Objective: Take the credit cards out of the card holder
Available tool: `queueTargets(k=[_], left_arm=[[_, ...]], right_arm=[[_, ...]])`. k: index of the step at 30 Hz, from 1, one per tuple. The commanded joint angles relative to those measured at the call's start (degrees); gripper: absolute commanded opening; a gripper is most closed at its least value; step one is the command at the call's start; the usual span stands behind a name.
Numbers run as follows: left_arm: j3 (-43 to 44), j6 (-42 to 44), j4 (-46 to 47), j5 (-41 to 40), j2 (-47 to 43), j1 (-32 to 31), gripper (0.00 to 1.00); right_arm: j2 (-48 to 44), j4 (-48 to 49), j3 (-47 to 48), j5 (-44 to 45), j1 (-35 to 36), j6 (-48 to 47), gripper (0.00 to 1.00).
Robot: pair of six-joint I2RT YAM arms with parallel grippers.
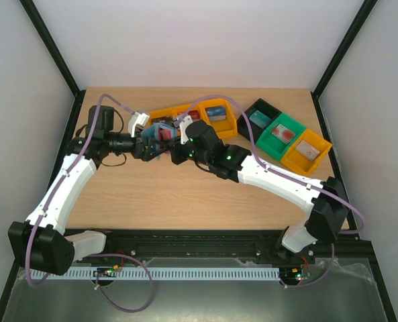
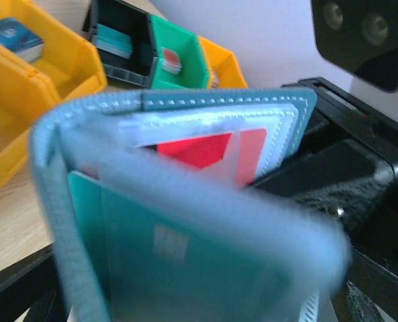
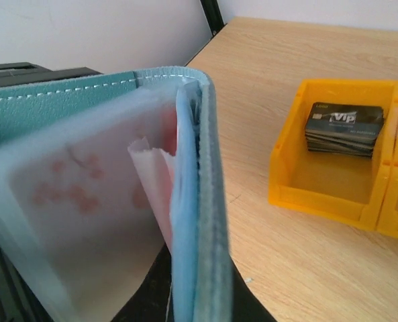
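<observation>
Two credit cards [image 2: 199, 149] show inside the card holder [image 1: 160, 132] — a red one in a clear sleeve at the back, a teal one with a chip in front. The holder hangs open, spine roughly upright, between the arms. The left gripper [image 1: 145, 144] sits just left of it, jaws wide open; the right gripper [image 1: 175, 146], just right, is pressed together on its cover. Beyond the holder, a yellow bin [image 3: 319, 181] holds dark cards [image 3: 343, 124] printed "Vip".
</observation>
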Motion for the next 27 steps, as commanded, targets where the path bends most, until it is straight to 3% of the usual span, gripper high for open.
queueTargets(k=[1, 5, 9, 11, 14, 16, 20, 24, 27], left_arm=[[-0.46, -0.52, 1.17, -6.69, -0.14, -0.16, 1.0], [-0.62, -1.36, 1.9, -11.17, -0.06, 1.08, 0.97], [-0.54, -1.4, 1.9, -10.59, -0.47, 2.69, 0.76], [-0.53, -1.31, 1.71, -8.19, -0.67, 3.16, 0.59], [-0.9, -0.54, 1.45, -2.64, -0.65, 3.23, 0.24], [-1.54, 0.41, 0.92, 2.44, -0.75, 3.23, 0.06], [-0.23, 5.77, -3.16, 8.71, -1.09, 3.23, 0.02], [0.24, 7.0, -4.57, 9.05, -1.38, 3.23, 0.02], [0.24, 6.99, -4.8, 9.63, -1.45, 3.23, 0.02]], right_arm=[[1.38, 0.44, 3.0, 0.82, 0.49, 4.2, 0.02], [1.68, -0.84, 3.65, 0.31, 0.49, 3.59, 0.02], [-2.6, 2.29, -0.28, -1.89, -0.11, 2.78, 0.02], [-5.02, 4.2, -2.69, -6.41, -1.63, 2.41, 0.02], [-7.94, 7.14, -6.15, -13.68, -3.76, 1.59, 0.02], [-9.71, 8.39, -7.98, -18.98, -4.49, 0.09, 0.02], [-12.7, 11.48, -12.05, -26.32, -7.75, 0.03, 0.03], [-14.9, 13.51, -15.2, -25.2, -9.82, 0.71, 0.2], [-14.91, 13.78, -15.72, -25.27, -10.45, 1.05, 0.22]])
